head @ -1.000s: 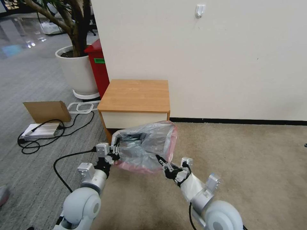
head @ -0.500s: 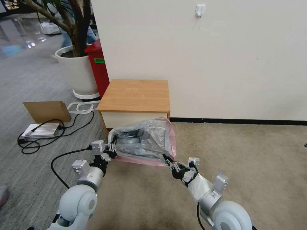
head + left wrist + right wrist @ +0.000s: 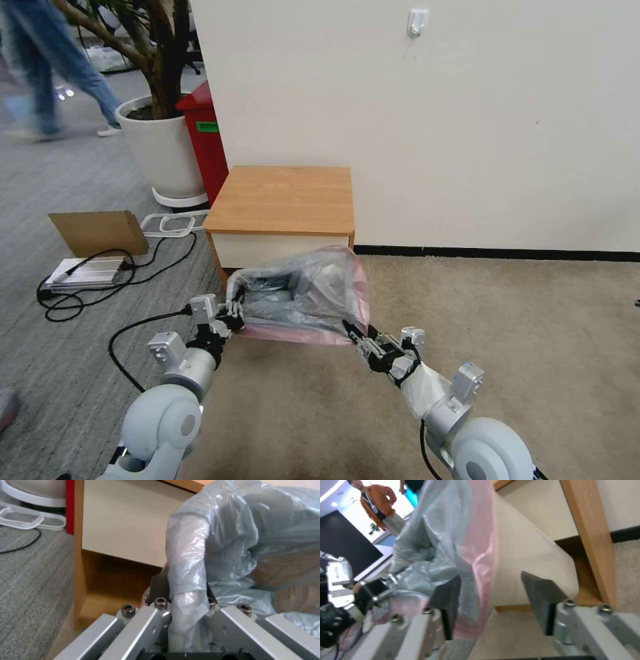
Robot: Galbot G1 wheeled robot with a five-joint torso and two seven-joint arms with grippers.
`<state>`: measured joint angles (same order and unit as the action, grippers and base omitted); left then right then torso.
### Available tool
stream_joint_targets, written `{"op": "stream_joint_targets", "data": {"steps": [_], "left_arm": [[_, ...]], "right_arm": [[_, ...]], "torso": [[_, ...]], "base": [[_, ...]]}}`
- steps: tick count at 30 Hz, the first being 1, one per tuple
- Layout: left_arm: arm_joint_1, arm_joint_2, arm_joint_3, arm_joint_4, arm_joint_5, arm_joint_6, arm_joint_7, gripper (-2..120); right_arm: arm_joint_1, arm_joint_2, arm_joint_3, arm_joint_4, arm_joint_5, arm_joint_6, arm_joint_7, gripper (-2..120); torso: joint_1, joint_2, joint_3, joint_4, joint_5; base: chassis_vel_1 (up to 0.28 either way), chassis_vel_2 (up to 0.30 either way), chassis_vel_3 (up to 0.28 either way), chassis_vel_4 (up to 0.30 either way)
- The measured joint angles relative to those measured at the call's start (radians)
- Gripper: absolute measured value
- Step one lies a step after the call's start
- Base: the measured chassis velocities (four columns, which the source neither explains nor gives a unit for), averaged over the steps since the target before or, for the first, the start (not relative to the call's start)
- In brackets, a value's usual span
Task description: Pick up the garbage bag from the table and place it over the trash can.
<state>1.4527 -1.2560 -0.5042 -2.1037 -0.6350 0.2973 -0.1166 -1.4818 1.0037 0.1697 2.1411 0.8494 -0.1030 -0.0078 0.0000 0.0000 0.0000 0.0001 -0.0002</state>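
Now the garbage bag [image 3: 303, 293] sits slightly higher in the middle of the head view than a second ago, its pink rim pulled flatter and wider in front of the table [image 3: 283, 200]. The left gripper [image 3: 233, 315] stays pinched on the bag's left edge; the left wrist view shows plastic bunched between its fingers. The right gripper [image 3: 357, 333] has drawn back toward the lower right, and its jaws stand wide apart with the pink edge loose between them. That looks like a release, so the draping seems nearly finished; the trash can itself is only partly hidden under the plastic.
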Motion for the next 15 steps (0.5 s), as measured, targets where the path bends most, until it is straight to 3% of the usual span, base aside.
{"op": "stream_joint_targets", "data": {"steps": [11, 15], "left_arm": [[-0.003, 0.004, -0.007, 0.012, 0.001, -0.001, 0.0, 3], [0.005, 0.005, -0.009, 0.014, 0.001, -0.003, 0.0, 3]], "right_arm": [[-0.019, 0.0, 0.027, 0.013, -0.039, 0.015, -0.016, 96], [-0.027, 0.012, 0.046, 0.031, -0.04, 0.026, -0.022, 100]], "torso": [[0.0, 0.0, 0.0, -0.0001, 0.0003], [0.0, 0.0, 0.0, 0.0, 0.0002]], "base": [[0.0, 0.0, 0.0, 0.0], [0.0, 0.0, 0.0, 0.0]]}}
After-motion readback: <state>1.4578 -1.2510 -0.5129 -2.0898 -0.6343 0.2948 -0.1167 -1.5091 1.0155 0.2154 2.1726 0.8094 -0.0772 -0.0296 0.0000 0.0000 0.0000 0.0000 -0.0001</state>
